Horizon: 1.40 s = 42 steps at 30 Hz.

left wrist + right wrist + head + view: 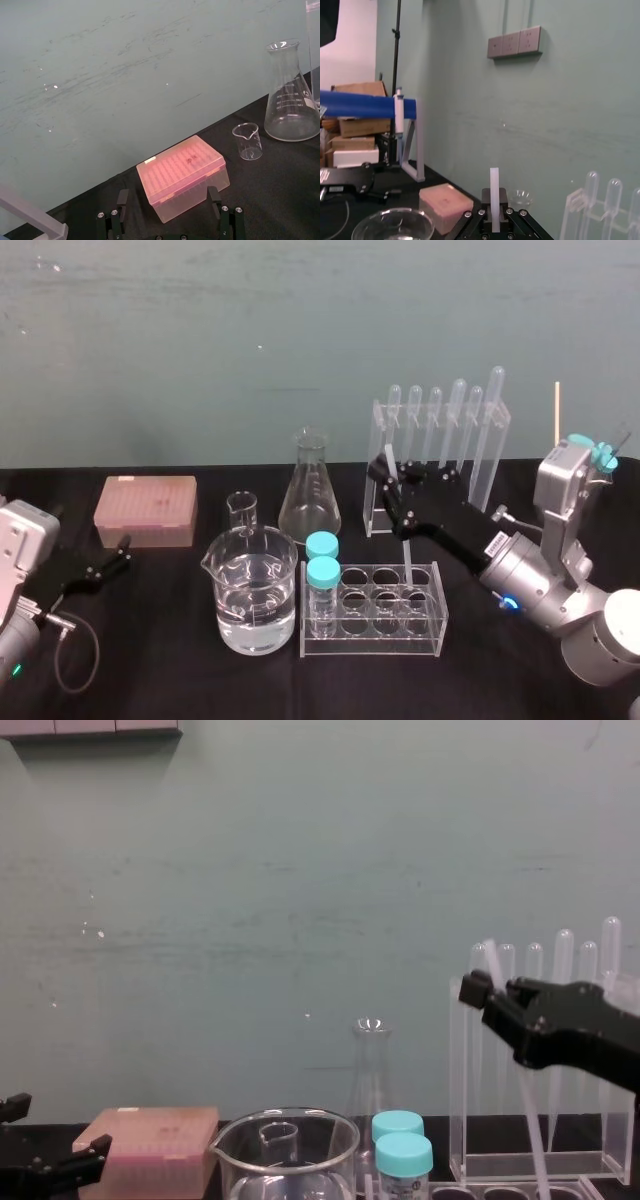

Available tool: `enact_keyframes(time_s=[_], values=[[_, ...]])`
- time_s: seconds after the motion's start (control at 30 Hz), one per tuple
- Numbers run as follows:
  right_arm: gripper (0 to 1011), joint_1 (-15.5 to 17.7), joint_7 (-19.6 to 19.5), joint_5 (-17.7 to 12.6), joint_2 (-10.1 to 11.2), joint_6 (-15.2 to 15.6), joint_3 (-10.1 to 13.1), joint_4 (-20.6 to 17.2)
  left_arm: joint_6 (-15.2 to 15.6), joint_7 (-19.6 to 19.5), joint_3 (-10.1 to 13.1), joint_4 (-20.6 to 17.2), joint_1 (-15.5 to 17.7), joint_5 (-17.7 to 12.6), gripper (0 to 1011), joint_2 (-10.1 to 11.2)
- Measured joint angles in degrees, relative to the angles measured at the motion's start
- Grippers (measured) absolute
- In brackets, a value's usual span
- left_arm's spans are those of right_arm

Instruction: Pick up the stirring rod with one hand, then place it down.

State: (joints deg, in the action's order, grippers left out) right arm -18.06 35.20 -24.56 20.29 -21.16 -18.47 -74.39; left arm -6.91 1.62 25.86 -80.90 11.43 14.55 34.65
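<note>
My right gripper [385, 483] is shut on the stirring rod [406, 552], a thin translucent-white stick held near its upper end. The rod slants down just in front of the clear pipette stand [378, 465], towards the tube rack [437, 625]. From the chest, the rod [527, 1105] runs from above the right gripper [476, 990] down past the view's lower edge, so its lower end is hidden. At the right wrist, the rod [494, 192] stands up between the two fingers [481, 216]. My left gripper [112, 562] rests open at the table's left, facing the pink box [182, 175].
A water-filled beaker [255, 595], a small beaker [241, 510] and a conical flask [309, 490] stand in the middle. Two blue-capped tubes [322, 575] sit in the tube rack's left end. Several bulb-topped pipettes [457, 435] stand in the clear stand behind.
</note>
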Motion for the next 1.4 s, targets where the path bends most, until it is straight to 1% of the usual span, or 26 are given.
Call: enact_keyframes(time_s=[0.1,0.23,0.47,1.07,1.17,1.2,1.23,1.27,1.33,1.4], values=[[64,-0.6,0.6,0.4,-0.1,-0.1,-0.7,1.4,0.0,0.0,0.0,0.0,0.0,0.0,1000,0.0],[64,-1.0,1.0,0.8,-0.1,0.0,-1.2,2.3,0.0,0.0,0.0,0.0,0.0,0.0,1000,0.0],[64,-1.7,0.8,2.2,0.3,1.6,-2.2,3.4,0.0,0.0,0.0,0.0,0.0,0.0,1000,0.0],[67,-1.6,0.6,2.1,0.3,1.5,-2.1,3.4,0.0,0.0,0.0,0.0,0.0,0.0,1000,0.0],[98,-1.6,0.6,2.1,0.3,1.5,-2.1,3.4,0.0,0.0,0.0,0.0,0.0,0.0,1000,0.0],[147,-1.6,0.6,2.1,0.3,1.5,-2.1,3.4,0.0,0.0,0.0,0.0,0.0,0.0,1000,0.0],[170,-1.6,0.6,2.1,0.3,1.5,-2.1,3.4,0.0,0.0,0.0,0.0,0.0,0.0,1000,0.0],[225,-1.6,0.6,2.1,0.3,1.5,-2.1,3.3,0.0,0.0,0.0,0.0,0.0,0.0,1000,0.0],[255,-1.6,0.6,2.1,0.3,1.5,-2.1,3.3,0.0,0.0,0.0,0.0,0.0,0.0,1000,0.0],[321,-1.6,0.6,2.1,0.3,1.5,-2.1,3.3,0.0,0.0,0.0,0.0,0.0,0.0,1000,0.0]])
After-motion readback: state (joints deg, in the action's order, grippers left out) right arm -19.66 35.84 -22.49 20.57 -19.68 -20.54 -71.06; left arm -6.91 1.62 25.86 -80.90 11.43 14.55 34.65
